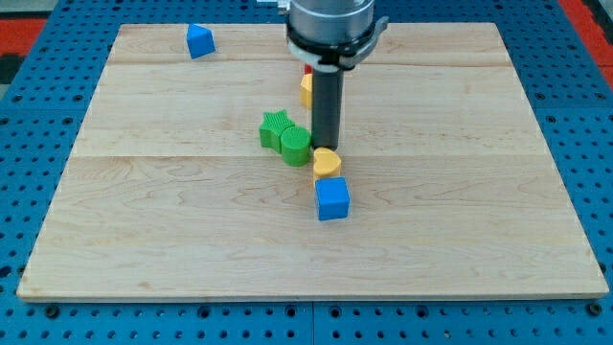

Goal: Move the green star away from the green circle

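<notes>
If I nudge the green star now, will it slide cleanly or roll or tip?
The green star looks squat and flat-bottomed, so it probably slides rather than tips. It appears to touch the green circle, so a push through the circle would likely move both. My tip sits right of the circle.

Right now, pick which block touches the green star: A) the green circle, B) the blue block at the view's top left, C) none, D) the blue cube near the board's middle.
A: the green star sits pressed against the green circle on its lower right; both blue blocks lie apart from it.
</notes>
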